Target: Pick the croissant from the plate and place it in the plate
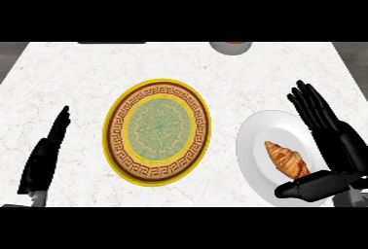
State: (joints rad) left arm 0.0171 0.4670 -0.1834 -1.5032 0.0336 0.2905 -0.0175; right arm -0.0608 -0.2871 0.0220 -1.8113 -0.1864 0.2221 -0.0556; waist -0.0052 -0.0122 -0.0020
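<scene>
Your right hand is spread wide around the croissant between thumb and fingers, so close evenly on its middle before lifting off the white plate.

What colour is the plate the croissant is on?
Plain white plate, seen in the head view.

Plates: two, namely one ornate plate with a yellow rim, brown key-pattern band and green centre, and one plain white plate. Croissants: one croissant. Hands: two, black, a left hand and a right hand; partly visible round objects at the far counter edge: one.
</scene>
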